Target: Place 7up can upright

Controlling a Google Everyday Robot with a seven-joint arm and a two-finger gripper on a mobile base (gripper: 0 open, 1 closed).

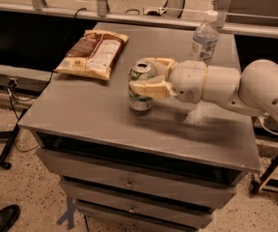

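Reaching in from the right edge, where its far end is cut off, the robot's white arm (255, 88) stretches roughly level over the grey drawer cabinet (81, 112). Its gripper (139, 75) sits near the middle of the top, opening around the 7up can (140, 102). The two cream fingers (151, 89) flank the can's upper half, one in front and one behind, hiding part of its green lettering. The can is upright; whether its base rests on the surface cannot be told. A bag of chips (93, 53) lies flat toward the far left corner, and a clear water bottle (204, 36) stands just behind the wrist. A dark shoe (1, 219) is cropped at bottom left.
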